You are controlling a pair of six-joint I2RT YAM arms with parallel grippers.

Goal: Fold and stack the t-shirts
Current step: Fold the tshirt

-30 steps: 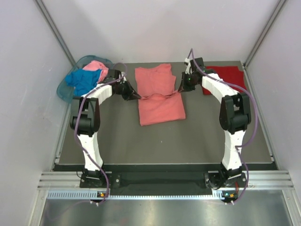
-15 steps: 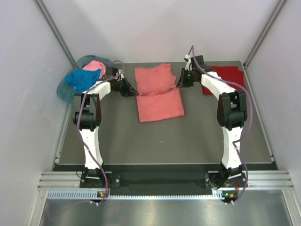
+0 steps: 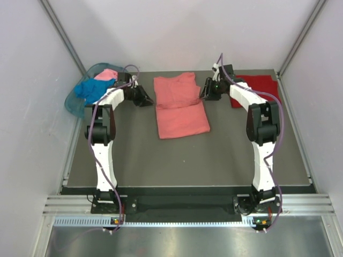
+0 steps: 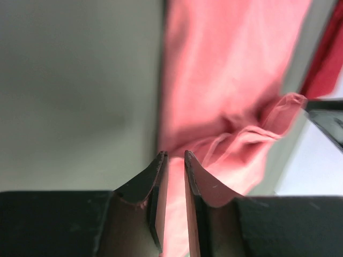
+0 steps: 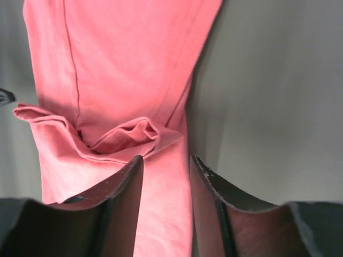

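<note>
Grey desk (image 3: 236, 155) carries everything, and by my count the job is less than half done. Largest on it is the salmon-coral shirt (image 3: 179, 104), lying flat at the centre back. A bunched crease crosses its middle, so I judge it mid-fold rather than finished. At the back left corner sits the teal basket (image 3: 72, 101). The dark red shirt (image 3: 257, 85) lies folded at the back right, which I count as the one completed piece and the likely base of the stack. The blue shirt (image 3: 94, 91) and the light pink shirt (image 3: 110, 74) sit crumpled in the basket, unfolded. The left end effector (image 3: 147, 100) is just beside the salmon shirt's left edge with only a slit between its fingers; I cannot tell whether it pinches cloth. The right end effector (image 3: 205, 92) is released, hovering at the right edge.
</note>
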